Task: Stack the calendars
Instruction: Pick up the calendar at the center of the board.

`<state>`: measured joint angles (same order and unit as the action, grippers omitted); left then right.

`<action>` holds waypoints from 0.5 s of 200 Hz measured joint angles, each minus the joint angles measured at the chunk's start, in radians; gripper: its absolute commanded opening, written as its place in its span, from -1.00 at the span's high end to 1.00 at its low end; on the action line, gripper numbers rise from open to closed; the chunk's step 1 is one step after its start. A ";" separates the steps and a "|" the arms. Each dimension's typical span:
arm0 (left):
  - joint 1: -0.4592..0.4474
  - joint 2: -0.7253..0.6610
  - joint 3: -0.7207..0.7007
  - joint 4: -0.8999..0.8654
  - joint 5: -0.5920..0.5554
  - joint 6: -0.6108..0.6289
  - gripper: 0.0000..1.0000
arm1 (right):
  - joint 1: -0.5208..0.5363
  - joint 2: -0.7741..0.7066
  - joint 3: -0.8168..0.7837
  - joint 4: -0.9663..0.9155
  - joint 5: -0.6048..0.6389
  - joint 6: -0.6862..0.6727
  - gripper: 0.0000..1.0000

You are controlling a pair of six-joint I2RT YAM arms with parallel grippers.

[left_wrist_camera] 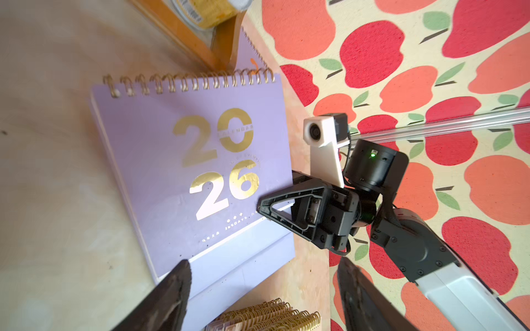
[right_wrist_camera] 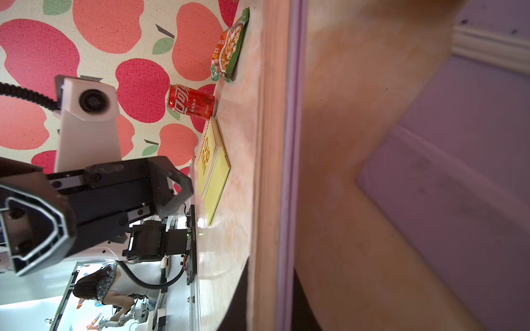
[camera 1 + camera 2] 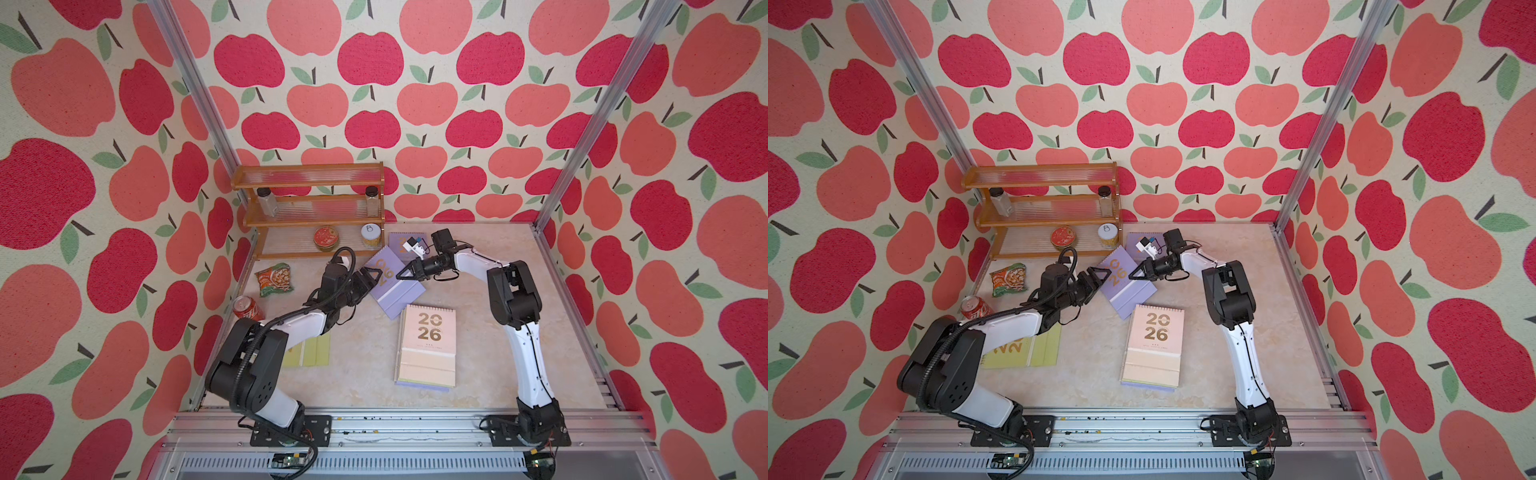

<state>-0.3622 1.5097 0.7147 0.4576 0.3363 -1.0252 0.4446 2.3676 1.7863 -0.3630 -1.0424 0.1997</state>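
The wooden rack (image 3: 308, 196) holds two spice jars (image 3: 266, 202) on its middle tier, with a red round tin (image 3: 325, 237) and a white-lidded jar (image 3: 370, 235) below. A Coca-Cola can (image 2: 190, 101) in Chinese script stands near a snack packet (image 3: 274, 279). The right gripper (image 3: 401, 275) is clenched on the edge of a lilac calendar (image 3: 394, 293) stamped gold "2026 CALENDAR", near the pink-topped calendar stack (image 3: 428, 347), and the left gripper (image 3: 378, 275) gapes at its opposite side.

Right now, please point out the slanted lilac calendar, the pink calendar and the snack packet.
slanted lilac calendar (image 3: 397, 297), in a top view, on its lower flap.
pink calendar (image 3: 430, 328), in a top view, on its cover's middle.
snack packet (image 3: 274, 281), in a top view, on its printed front.
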 measured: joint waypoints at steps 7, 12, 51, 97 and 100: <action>0.023 -0.033 0.000 -0.016 0.000 0.011 -0.60 | 0.000 -0.008 0.000 0.002 0.005 0.000 1.00; 0.041 -0.055 0.000 -0.026 0.000 0.020 -0.61 | 0.000 -0.016 0.000 0.003 0.008 0.000 1.00; 0.169 -0.196 -0.024 -0.084 0.014 0.061 -0.68 | 0.005 -0.069 0.013 -0.013 0.022 -0.008 1.00; 0.257 -0.230 -0.034 -0.114 0.101 0.108 -0.74 | 0.022 -0.118 0.070 -0.024 0.024 -0.003 1.00; 0.262 -0.228 -0.035 -0.111 0.111 0.108 -0.74 | 0.023 -0.120 0.077 -0.027 0.024 -0.003 1.00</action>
<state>-0.1005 1.2819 0.6800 0.3462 0.4473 -0.9173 0.4675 2.2478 1.8629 -0.3897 -1.0187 0.1970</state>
